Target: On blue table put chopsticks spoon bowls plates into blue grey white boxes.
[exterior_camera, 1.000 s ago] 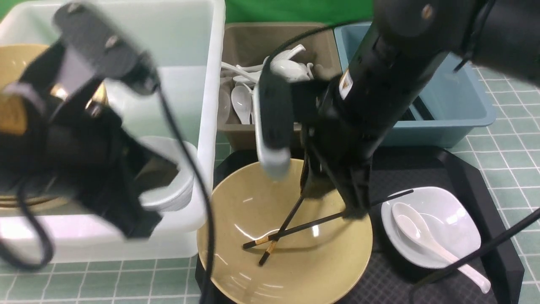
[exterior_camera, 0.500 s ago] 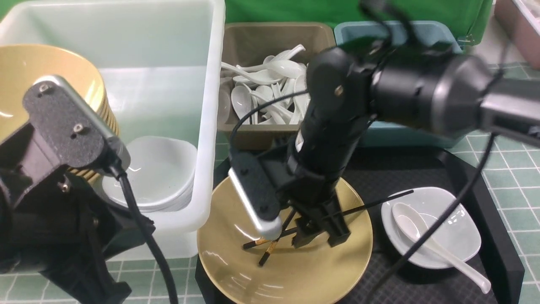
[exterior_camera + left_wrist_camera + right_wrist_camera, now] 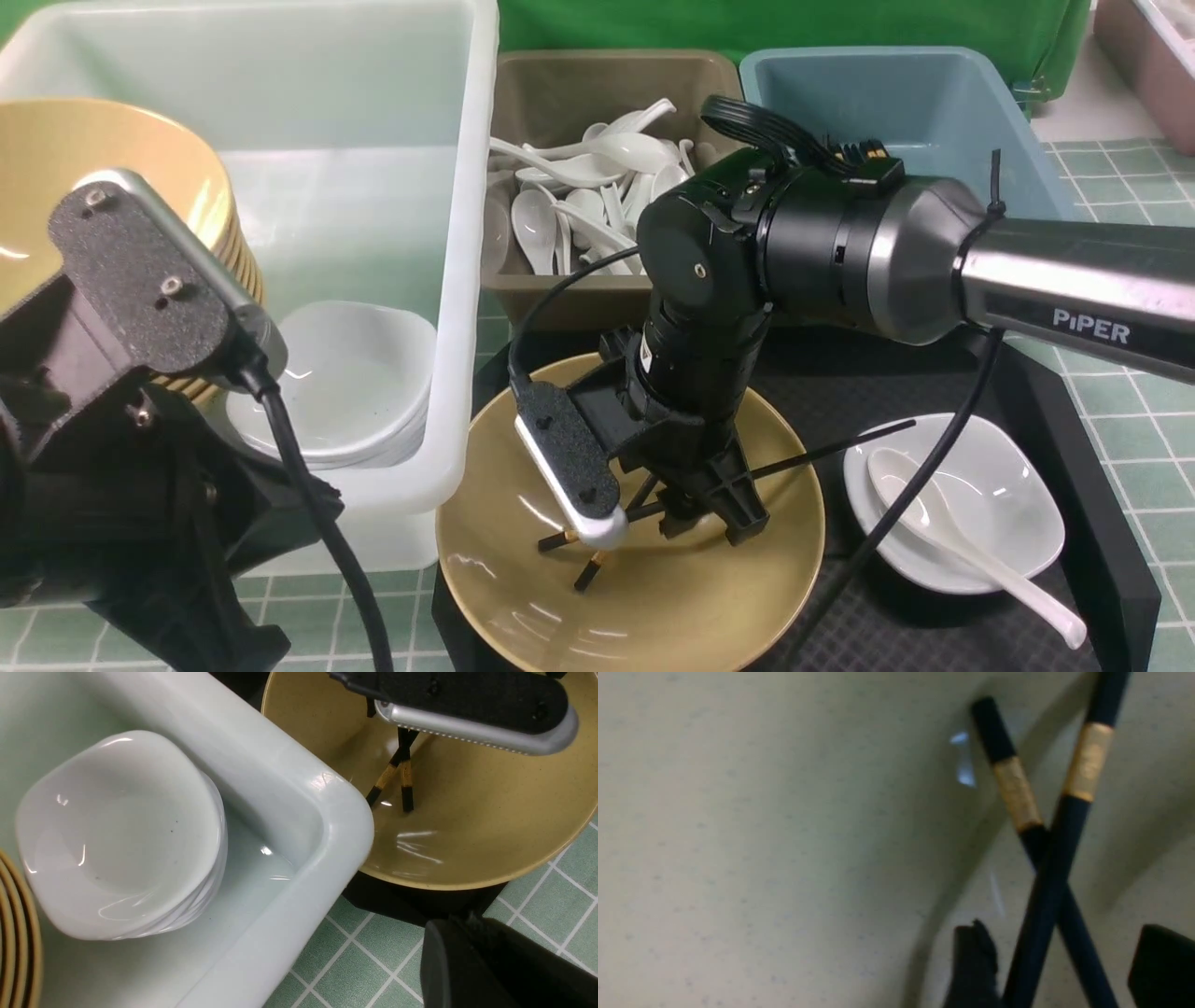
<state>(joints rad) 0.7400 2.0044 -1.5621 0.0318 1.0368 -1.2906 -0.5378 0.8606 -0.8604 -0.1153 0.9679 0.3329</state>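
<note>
My left tool [image 3: 495, 966] sits closed by the near corner of the white box [image 3: 462, 280]. To its right, the crossed chopsticks [image 3: 812, 455] lie in the yellow bowl [image 3: 523, 579], one reaching out over its rim. My right tool [image 3: 709, 527] is down inside that bowl, jaws apart, one finger either side of the pair, not clamped. Further right, a spoon [image 3: 934, 523] rests in a white dish [image 3: 1018, 504].

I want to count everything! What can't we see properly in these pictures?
Blue box floor: front view, right arm covers it.
Chopsticks, middle part: front view, right gripper hides it; right wrist view is blurry.
Yellow bowl stack: front view, left arm and the picture's edge cut it off.
</note>
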